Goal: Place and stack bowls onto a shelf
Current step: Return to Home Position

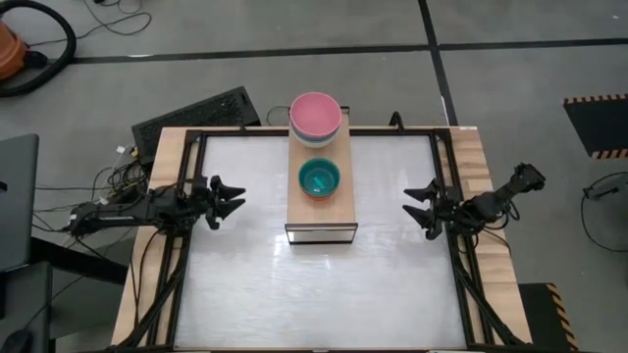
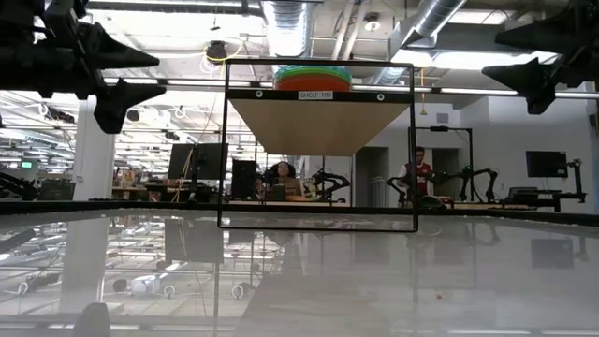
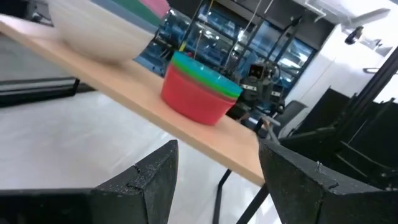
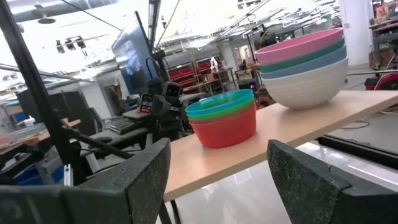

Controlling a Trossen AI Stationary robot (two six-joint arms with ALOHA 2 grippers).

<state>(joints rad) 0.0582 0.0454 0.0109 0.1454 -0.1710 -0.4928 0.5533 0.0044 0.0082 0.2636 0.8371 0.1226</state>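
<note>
You have one shelf [image 1: 320, 211] ahead of both pairs of fingers [image 4: 137, 180]. On it stand two stacks: four large bowls [image 4: 305, 62] in one, three small bowls [image 4: 222, 118] visible in the other.

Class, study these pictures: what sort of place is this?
Probably a robotics lab: the left gripper and right gripper flank a shelf, bare ceiling ducts run overhead, and a person stands near a monitor behind.

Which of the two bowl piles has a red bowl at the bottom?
The smaller pile, topped by cyan, nearer the front of the shelf; the bigger pile sits on white.
</note>
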